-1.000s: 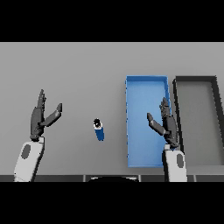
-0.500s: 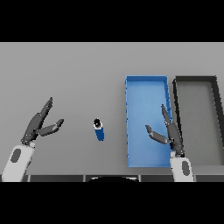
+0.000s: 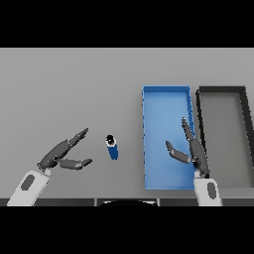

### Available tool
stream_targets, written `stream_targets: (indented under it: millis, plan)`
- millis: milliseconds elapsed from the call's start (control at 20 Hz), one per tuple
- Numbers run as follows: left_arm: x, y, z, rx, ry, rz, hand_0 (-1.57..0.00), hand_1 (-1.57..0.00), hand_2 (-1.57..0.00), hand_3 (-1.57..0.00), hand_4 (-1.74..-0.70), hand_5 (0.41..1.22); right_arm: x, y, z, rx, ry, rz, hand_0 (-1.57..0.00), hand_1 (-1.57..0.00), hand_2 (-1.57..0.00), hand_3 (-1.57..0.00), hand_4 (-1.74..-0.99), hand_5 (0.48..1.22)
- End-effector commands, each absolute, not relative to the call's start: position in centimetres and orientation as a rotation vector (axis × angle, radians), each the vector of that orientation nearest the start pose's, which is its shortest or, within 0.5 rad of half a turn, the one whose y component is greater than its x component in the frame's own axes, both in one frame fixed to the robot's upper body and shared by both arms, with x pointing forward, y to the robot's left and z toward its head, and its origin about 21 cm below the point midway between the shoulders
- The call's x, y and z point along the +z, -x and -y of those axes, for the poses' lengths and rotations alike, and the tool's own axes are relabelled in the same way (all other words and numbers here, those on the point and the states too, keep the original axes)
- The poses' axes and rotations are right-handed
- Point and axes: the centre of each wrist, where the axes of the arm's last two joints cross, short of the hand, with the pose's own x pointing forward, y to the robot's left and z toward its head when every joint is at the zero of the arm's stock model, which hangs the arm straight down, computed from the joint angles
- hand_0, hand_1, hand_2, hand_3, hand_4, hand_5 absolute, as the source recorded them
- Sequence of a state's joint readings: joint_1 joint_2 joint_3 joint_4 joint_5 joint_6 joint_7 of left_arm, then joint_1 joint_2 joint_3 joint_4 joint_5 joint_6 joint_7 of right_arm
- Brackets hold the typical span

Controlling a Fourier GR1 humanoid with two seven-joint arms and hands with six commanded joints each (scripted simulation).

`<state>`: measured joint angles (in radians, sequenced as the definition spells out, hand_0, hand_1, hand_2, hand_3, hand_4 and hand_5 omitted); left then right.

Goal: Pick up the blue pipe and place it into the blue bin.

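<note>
— Since the earlier frames, what do we record as moved?

— We record that the left robot hand (image 3: 62, 154) has dropped lower and swung toward the blue pipe (image 3: 112, 147), its fingers now pointing at the pipe rather than up toward the far edge of the counter (image 3: 64, 89). The right robot hand (image 3: 191, 151) has shifted only slightly and remains over the blue bin (image 3: 166, 92).

— State of each robot hand?

— We note both as open. The left has straight fingers with the thumb spread below them, holding nothing; a clear gap separates its fingertips from the pipe. The right has fingers extended toward the far edge and the thumb angled toward the bin's interior, also holding nothing.

— Location of the pipe?

— We find it standing upright on the counter near the near edge, between the left robot hand and the blue bin, touching neither. Its dark cap faces up.

— Other items?

— We see a dark bin (image 3: 223, 92) just beside the blue bin, toward the counter's right edge.
</note>
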<state>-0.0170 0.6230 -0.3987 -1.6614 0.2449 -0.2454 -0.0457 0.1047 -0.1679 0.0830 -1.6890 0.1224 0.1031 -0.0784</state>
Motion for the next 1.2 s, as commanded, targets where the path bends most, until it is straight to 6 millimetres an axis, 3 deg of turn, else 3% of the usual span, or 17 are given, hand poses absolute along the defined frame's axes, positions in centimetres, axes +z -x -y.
stream_targets:
  millis: [0, 150, 650, 900, 1050, 1150]
  plan:
    - [3.3, -23.2, -26.6, -0.788, 0.254, 1.406, 0.0, 0.0, 0.0, 0.0, -1.2, 0.508, 0.9, -22.3, 25.2, 0.351, 0.08, 1.619, 0.0, 0.0, 0.0, 0.0, -1.279, 0.638]
    - [1.8, -23.1, -23.8, -0.822, 0.281, 1.384, 0.0, 0.0, 0.0, 0.0, -1.21, 0.488, 0.5, -21.7, 25.2, 0.357, 0.074, 1.622, 0.0, 0.0, 0.0, 0.0, -1.296, 0.651]
    - [-1.0, -24.5, -18.2, -0.788, 0.328, 1.451, 0.0, 0.0, 0.0, 0.0, -1.22, 0.502, 1.0, -21.7, 25.6, 0.34, 0.088, 1.614, 0.0, 0.0, 0.0, 0.0, -1.32, 0.655]
    - [-2.3, -25.6, -16.6, -0.816, 0.303, 1.469, 0.0, 0.0, 0.0, 0.0, -1.16, 0.491, 0.7, -21.4, 25.9, 0.332, 0.095, 1.598, 0.0, 0.0, 0.0, 0.0, -1.323, 0.665]
    - [-3.0, -25.7, -15.1, -0.764, 0.389, 1.45, 0.0, 0.0, -0.02, -0.02, -1.22, 0.536, 1.0, -21.4, 25.8, 0.339, 0.097, 1.6, 0.0, 0.0, 0.0, 0.0, -1.321, 0.664]
    - [-3.0, -25.9, -14.6, -0.736, 0.42, 1.464, 0.0, -0.09, -0.21, -0.2, -1.28, 0.607, 0.8, -21.4, 25.7, 0.341, 0.1, 1.599, 0.0, 0.0, 0.0, 0.0, -1.32, 0.664]
